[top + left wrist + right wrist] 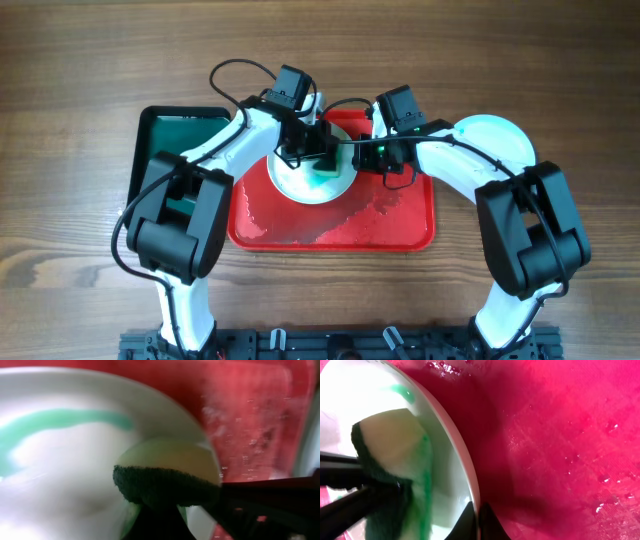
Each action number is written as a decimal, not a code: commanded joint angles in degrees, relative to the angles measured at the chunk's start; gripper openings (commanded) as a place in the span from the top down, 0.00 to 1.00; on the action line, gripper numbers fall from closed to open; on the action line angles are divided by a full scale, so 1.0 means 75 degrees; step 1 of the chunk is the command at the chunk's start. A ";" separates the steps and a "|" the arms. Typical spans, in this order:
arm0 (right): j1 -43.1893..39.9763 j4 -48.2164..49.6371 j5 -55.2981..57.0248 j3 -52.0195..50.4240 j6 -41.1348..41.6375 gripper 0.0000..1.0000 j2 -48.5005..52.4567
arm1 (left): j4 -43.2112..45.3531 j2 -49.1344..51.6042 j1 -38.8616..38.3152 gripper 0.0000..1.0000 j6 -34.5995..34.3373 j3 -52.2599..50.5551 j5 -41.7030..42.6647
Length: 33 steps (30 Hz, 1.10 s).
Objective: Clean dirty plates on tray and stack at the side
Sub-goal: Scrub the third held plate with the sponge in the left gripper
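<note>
We are clamping our left end effector (157, 512) shut on the sponge (165, 467) and pressing it onto the green-smeared plate (65, 475) lying on the red tray (560, 435), while our right end effector (476, 522) is pinching that plate's rim, jaws closed.

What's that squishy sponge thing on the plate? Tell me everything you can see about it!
The sponge is a small block in two layers: a pale, soft-looking foam part and a dark green, scratchy-looking part. It looks wet, and the pale foam has a teal-green stain along one edge. The left gripper is shut on it and holds it against the inside of the white plate, over the red tray.
</note>
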 commanded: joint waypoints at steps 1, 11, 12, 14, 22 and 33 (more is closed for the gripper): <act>0.0026 -0.0169 0.0239 -0.0044 -0.0087 0.96 0.0219 | 0.0347 0.0114 0.0090 0.96 -0.0551 -0.0064 -0.0382; 0.0026 -0.0152 0.0242 -0.0044 -0.0082 0.96 0.0219 | -0.0965 0.0114 0.0125 0.96 -0.1276 -0.0064 -0.6478; 0.0026 -0.0152 0.0245 -0.0044 -0.0085 0.96 0.0219 | -0.1288 0.0111 0.0125 0.96 -0.1207 -0.0064 -0.5627; 0.0026 -0.0157 0.0245 -0.0044 -0.0085 0.96 0.0219 | -0.1865 0.0111 0.0137 0.96 -0.0530 -0.0064 -0.2850; 0.0026 -0.0149 0.0242 -0.0044 -0.0082 0.96 0.0219 | -0.1754 0.0114 0.0166 0.96 0.1160 -0.0064 0.1751; 0.0026 -0.0172 0.0271 -0.0044 -0.0076 0.96 0.0219 | -0.0189 0.0087 0.0577 0.96 -0.1851 0.0047 -0.4363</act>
